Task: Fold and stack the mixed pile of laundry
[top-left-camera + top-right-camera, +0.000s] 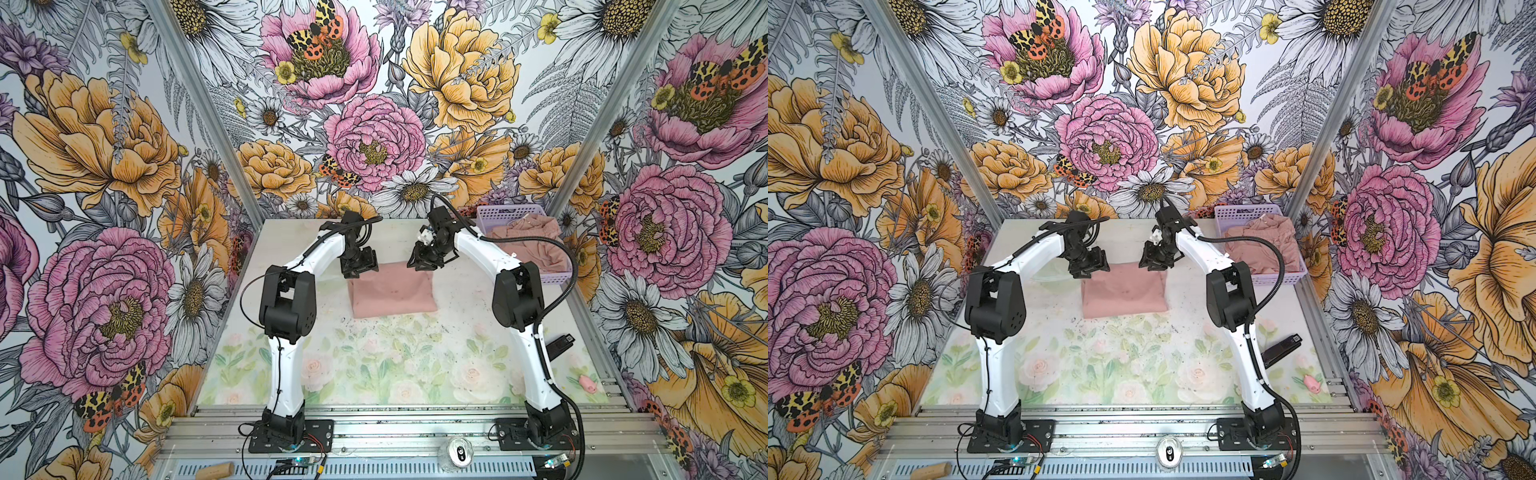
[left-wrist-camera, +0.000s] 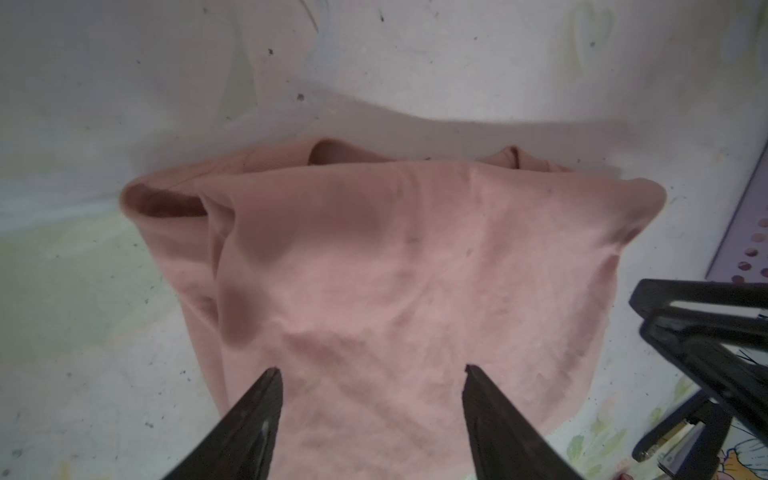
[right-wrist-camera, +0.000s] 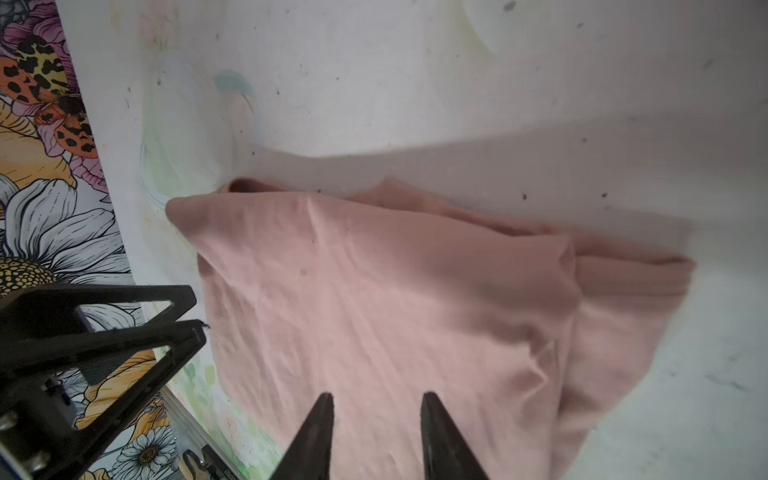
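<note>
Folded garment (image 1: 392, 291): dusty pink, a flat rectangle on the desk (image 1: 374, 353), midway between the side edges and toward the far edge. Its layered folds show along the far side in the left wrist view (image 2: 395, 270).
Pile (image 1: 528, 241): crumpled pink garments heaped in the basket (image 1: 498, 214), which stands in the far right corner of the desk. The pieces lie inside the basket's near rim. I cannot tell the separate pieces apart.
Left gripper (image 1: 359, 270): just above the far left corner of the folded garment. Its fingers (image 2: 257, 415) are spread wide, with nothing between them and only cloth below.
Right gripper (image 1: 424, 262): just above the far right corner of the folded garment. Its fingers (image 3: 316, 432) are parted by a narrower gap and are also empty. Whether the tips of either gripper touch the cloth cannot be told.
Gap between grippers: both sit along the garment's far edge, apart from each other.
Black device (image 1: 559, 345): at the right edge of the desk, behind the right arm.
Pink trinket (image 1: 588, 383): near the front right corner.
Can (image 1: 459, 453): upright on the front rail, seen from above.
Wooden peg (image 1: 216, 471): lying below the front rail, at the left.
</note>
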Motion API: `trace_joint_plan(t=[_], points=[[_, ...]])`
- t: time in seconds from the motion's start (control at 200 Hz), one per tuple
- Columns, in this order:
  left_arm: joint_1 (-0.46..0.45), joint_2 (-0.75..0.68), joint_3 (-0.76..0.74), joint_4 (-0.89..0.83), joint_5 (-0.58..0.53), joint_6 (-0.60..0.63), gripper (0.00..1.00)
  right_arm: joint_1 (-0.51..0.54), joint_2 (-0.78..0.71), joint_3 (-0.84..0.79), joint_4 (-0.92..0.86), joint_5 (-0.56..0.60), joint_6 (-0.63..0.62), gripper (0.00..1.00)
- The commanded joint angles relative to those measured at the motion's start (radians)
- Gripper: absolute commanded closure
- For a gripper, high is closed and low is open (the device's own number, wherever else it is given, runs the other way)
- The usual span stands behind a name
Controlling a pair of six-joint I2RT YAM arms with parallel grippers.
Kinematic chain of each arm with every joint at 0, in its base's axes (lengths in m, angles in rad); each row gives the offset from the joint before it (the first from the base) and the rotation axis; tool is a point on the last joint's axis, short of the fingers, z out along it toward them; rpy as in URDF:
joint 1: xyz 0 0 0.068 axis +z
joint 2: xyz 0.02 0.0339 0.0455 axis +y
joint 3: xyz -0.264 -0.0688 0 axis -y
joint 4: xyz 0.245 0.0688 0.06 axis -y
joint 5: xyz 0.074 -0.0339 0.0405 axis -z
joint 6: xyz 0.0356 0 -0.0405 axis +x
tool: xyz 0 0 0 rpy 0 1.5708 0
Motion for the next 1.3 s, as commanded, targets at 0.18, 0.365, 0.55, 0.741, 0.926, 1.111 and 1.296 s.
trace_joint_plan(t=[0.18,0.365,0.55,0.741,0.926,1.111,1.296], points=[[0.046,0.063,-0.014,0.080,-0.044,-0.006,0.33,0.011,0.072,0.034,0.015,0.049,-0.020,0.63],[0.062,0.064,-0.025,0.082,-0.079,0.023,0.35,0.037,0.033,-0.045,0.048,0.055,0.005,0.63],[0.068,0.014,-0.018,0.083,-0.091,0.019,0.31,0.025,-0.047,-0.062,0.063,0.109,0.013,0.59],[0.001,-0.127,-0.061,0.095,-0.188,-0.042,0.01,-0.014,-0.170,-0.125,0.061,0.156,0.001,0.43],[-0.118,-0.195,-0.115,0.131,-0.194,-0.159,0.01,-0.042,-0.280,-0.266,0.063,0.198,-0.025,0.37],[-0.256,-0.155,-0.125,0.129,-0.206,-0.265,0.01,-0.070,-0.394,-0.422,0.077,0.248,-0.044,0.35],[-0.317,-0.110,-0.146,0.131,-0.250,-0.316,0.01,-0.093,-0.494,-0.564,0.112,0.264,-0.043,0.35]])
